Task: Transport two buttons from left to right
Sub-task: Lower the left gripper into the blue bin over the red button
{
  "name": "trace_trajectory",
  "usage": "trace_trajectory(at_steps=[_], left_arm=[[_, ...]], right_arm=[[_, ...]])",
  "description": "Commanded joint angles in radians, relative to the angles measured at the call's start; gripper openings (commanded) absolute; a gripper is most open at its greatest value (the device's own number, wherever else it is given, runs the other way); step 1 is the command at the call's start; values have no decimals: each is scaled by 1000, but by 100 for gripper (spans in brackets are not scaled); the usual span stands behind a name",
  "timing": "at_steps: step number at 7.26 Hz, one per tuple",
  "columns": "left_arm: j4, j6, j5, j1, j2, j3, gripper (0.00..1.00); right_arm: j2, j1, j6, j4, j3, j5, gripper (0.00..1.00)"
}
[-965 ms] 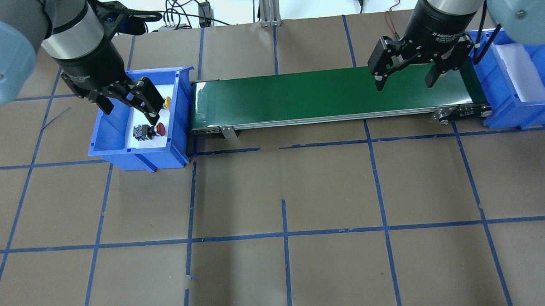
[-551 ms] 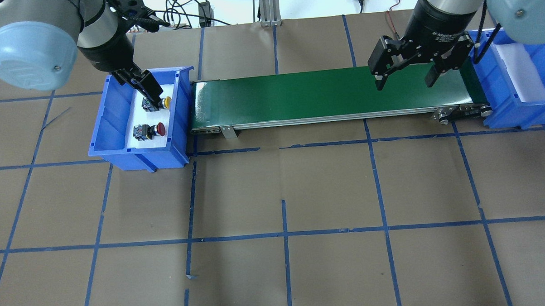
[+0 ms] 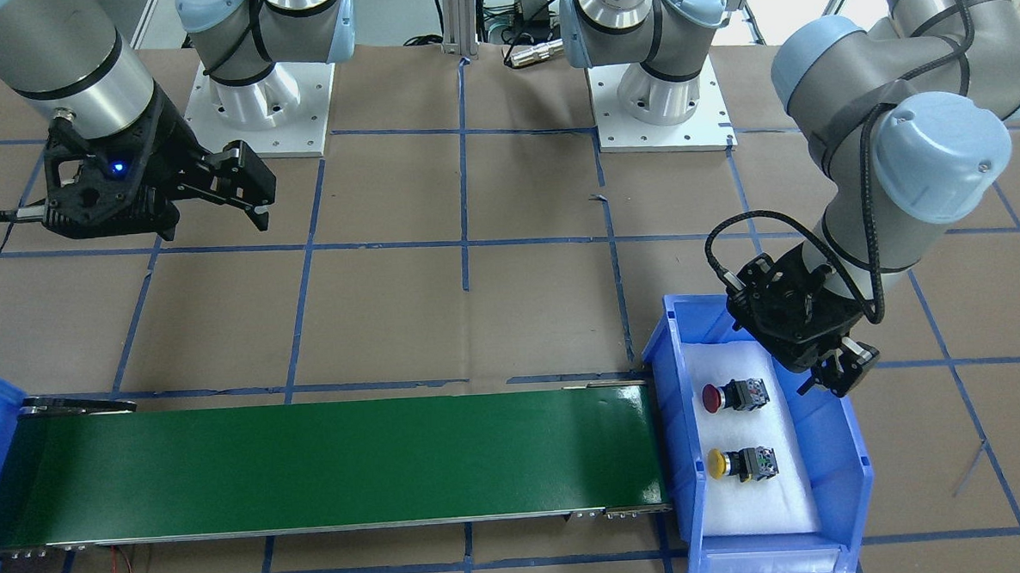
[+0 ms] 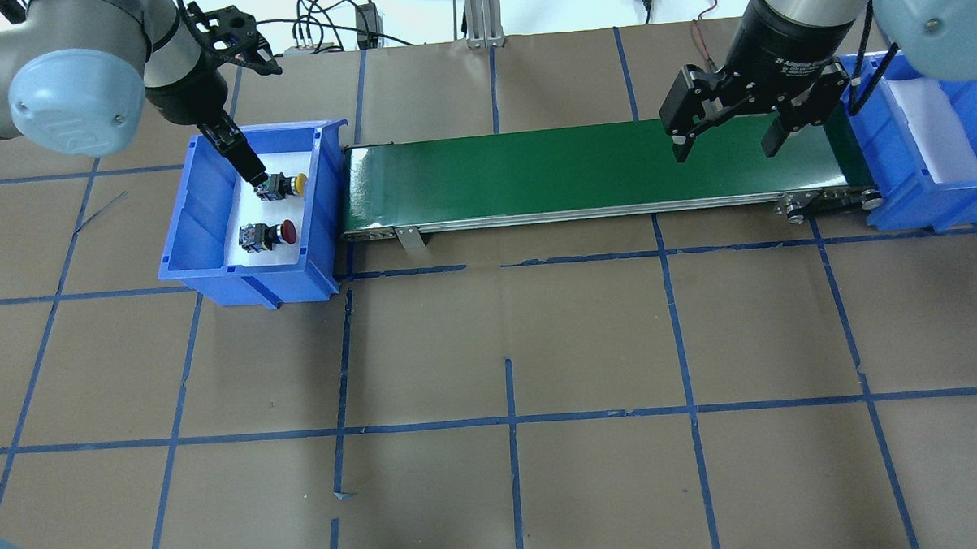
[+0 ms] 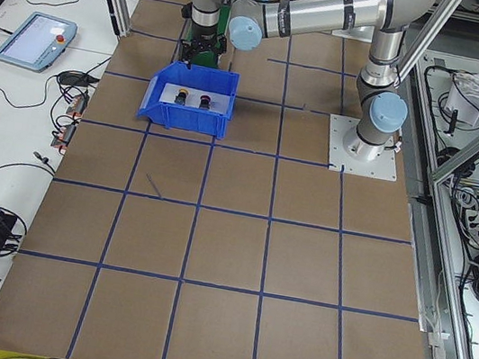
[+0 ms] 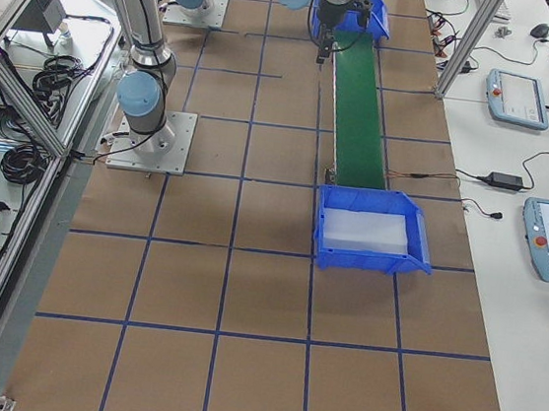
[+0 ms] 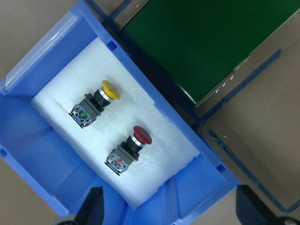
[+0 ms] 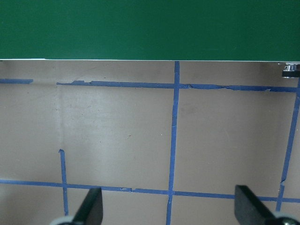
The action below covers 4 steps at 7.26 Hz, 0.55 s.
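Note:
Two buttons lie on white foam in the left blue bin (image 4: pixel 204 264). The yellow button (image 4: pixel 290 185) is nearer the far wall, and the red button (image 4: pixel 276 233) is nearer the robot. Both caps point toward the conveyor. In the left wrist view the yellow button (image 7: pixel 96 103) and red button (image 7: pixel 131 147) lie well ahead of my left gripper (image 7: pixel 171 208). That left gripper (image 3: pixel 837 374) hangs open and empty above the bin's outer, robot-side corner. My right gripper (image 4: pixel 728 140) hovers open and empty over the table on the robot's side of the belt.
A green conveyor belt (image 4: pixel 534 171) runs from the left bin to a second blue bin (image 4: pixel 941 194) at the right, which is lined with white foam. Brown paper with blue tape lines covers the table (image 4: pixel 507 347). Cables lie beyond the far edge.
My left arm has swung and turned its wrist. The gripper has gone from over the table on the robot's side of the bin toward the bin's outer side. The right arm and both buttons have not moved.

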Motion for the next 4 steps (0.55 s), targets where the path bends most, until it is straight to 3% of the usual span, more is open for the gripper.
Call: trace_trajectory(at_steps=[1, 4], left_arm=[[6, 204, 1, 17, -85, -14, 98], [9, 245, 1, 29, -203, -14, 93]], right_arm=[[0, 0, 0, -1, 0, 0, 100], [0, 0, 1, -1, -2, 2, 100]])
